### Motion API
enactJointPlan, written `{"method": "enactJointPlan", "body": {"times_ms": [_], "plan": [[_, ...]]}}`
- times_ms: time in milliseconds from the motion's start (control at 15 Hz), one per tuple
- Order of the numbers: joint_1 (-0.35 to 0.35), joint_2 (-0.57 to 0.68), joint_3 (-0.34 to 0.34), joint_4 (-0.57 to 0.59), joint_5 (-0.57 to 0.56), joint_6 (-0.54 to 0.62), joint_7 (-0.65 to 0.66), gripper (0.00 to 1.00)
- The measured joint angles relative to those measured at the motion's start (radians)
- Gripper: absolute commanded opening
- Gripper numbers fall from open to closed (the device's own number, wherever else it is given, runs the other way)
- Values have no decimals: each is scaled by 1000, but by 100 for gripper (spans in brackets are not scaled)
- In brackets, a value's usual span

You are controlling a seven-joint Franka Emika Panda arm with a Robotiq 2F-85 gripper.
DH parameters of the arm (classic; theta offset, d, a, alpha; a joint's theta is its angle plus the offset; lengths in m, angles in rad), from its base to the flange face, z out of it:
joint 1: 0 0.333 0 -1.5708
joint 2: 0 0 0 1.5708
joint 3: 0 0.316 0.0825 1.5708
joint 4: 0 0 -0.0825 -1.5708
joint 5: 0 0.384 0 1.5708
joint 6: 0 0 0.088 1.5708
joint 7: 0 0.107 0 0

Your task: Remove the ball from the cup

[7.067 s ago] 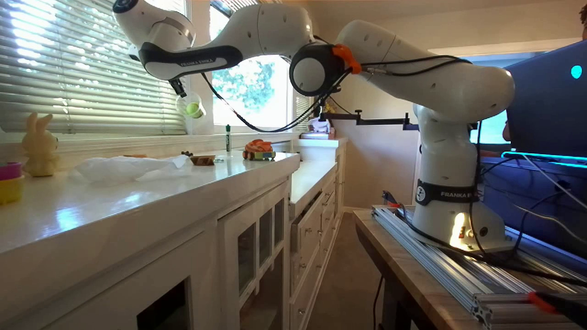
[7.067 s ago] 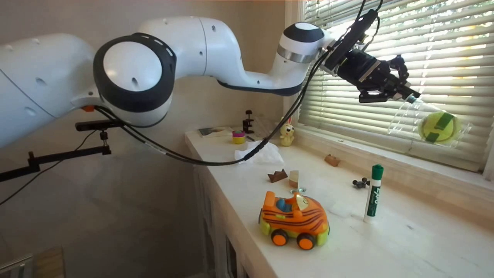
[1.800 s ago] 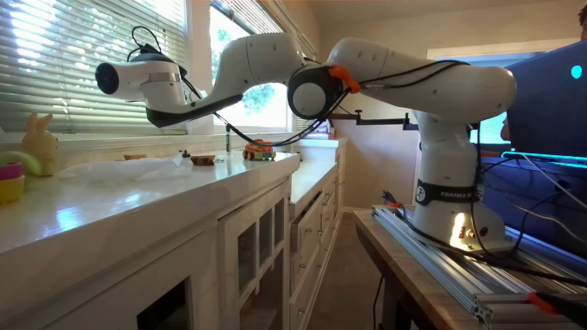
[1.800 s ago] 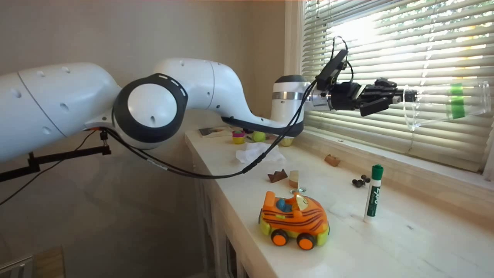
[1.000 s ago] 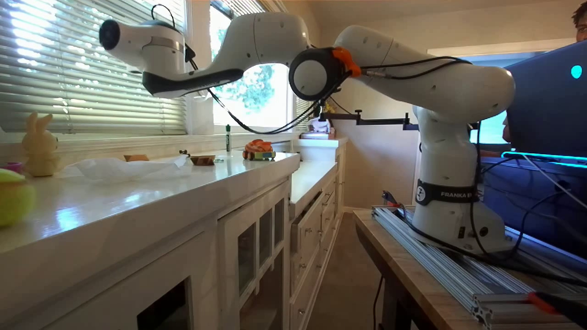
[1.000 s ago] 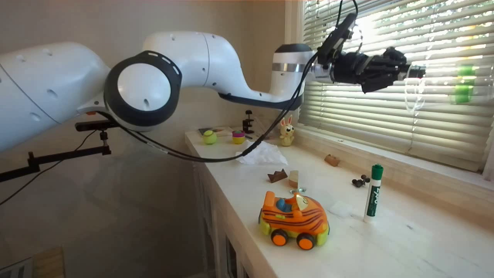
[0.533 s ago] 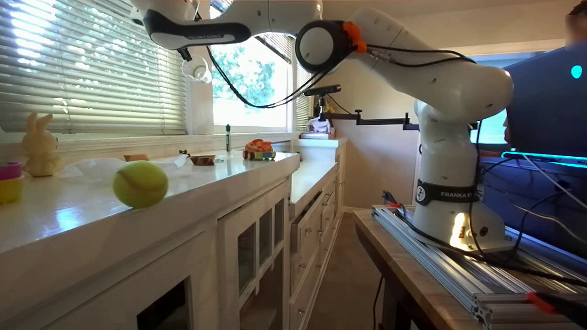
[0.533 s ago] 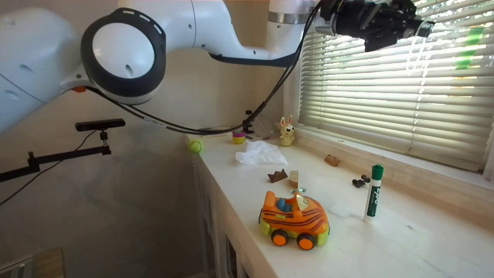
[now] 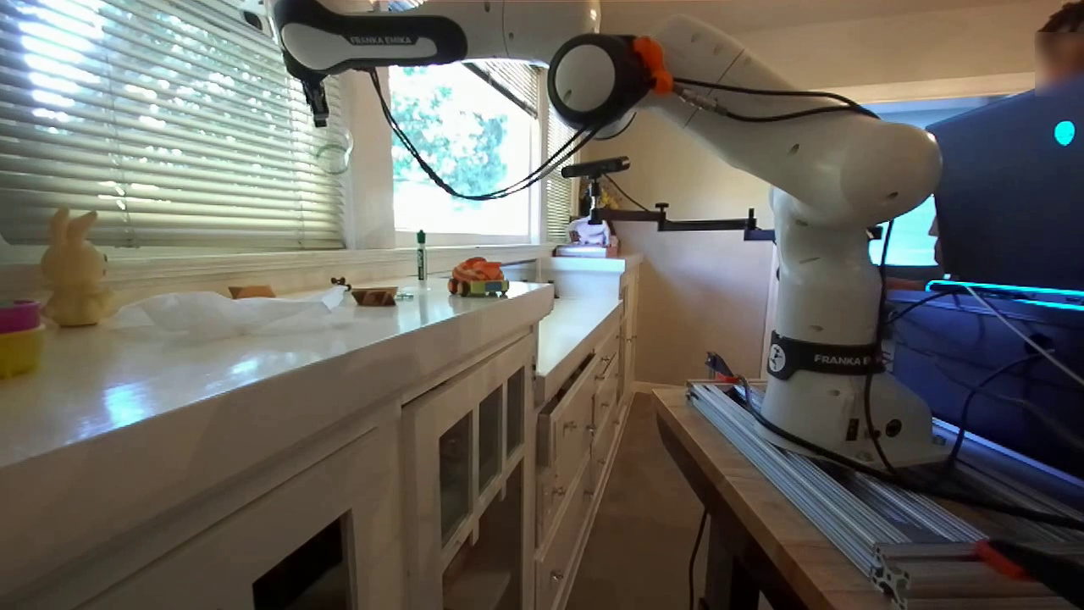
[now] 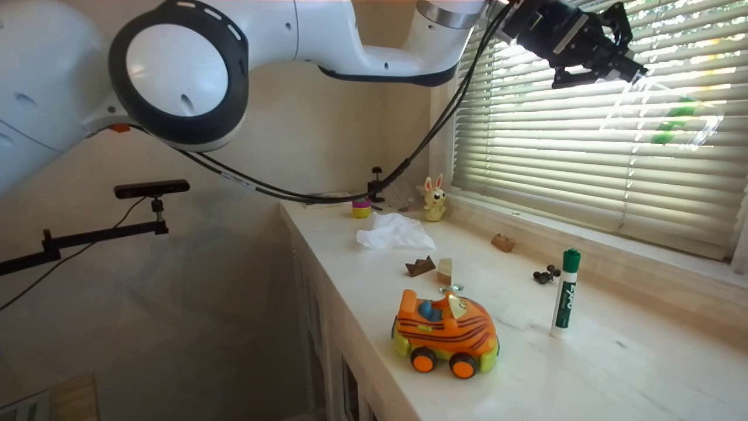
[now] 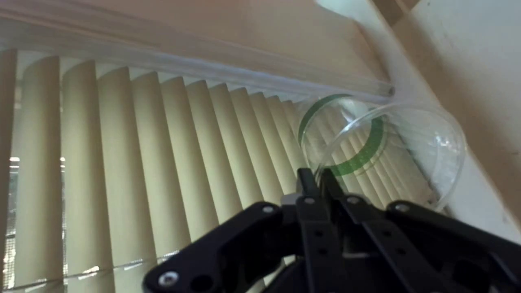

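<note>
The clear plastic cup (image 10: 673, 121) with a green band hangs high in front of the window blinds. In the wrist view my gripper (image 11: 316, 176) is shut on the wall of the cup (image 11: 360, 156) at its rim. The cup is tilted, base lower than mouth, and I see nothing inside it. In an exterior view the gripper (image 9: 320, 117) points downward, with the cup's faint outline (image 9: 339, 152) beside its tip. The ball is out of view in all current frames.
Blinds (image 10: 584, 175) stand close behind the cup. On the white counter (image 10: 660, 356) below are an orange toy car (image 10: 447, 330), a green-capped marker (image 10: 565, 292), brown blocks (image 10: 421, 266), white crumpled paper (image 10: 394, 231), a yellow bunny (image 10: 434, 199) and a small tub (image 10: 361, 208).
Earlier the yellow-green ball sat in the cup. It then showed on the counter, rolled to the front edge, and has left view. The arm has risen; the cup has tipped only partly base-down again.
</note>
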Motion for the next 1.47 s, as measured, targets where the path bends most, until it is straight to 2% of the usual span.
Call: {"method": "enactJointPlan", "body": {"times_ms": [400, 600, 800, 1200, 1467], "plan": [[-45, 3, 36, 1, 276, 116, -25, 2], [-59, 3, 49, 2, 380, 123, -62, 2], [-58, 3, 49, 2, 410, 72, -89, 2], [-31, -6, 39, 3, 411, -138, -107, 2], [-39, -17, 66, 3, 483, -187, -112, 2]]}}
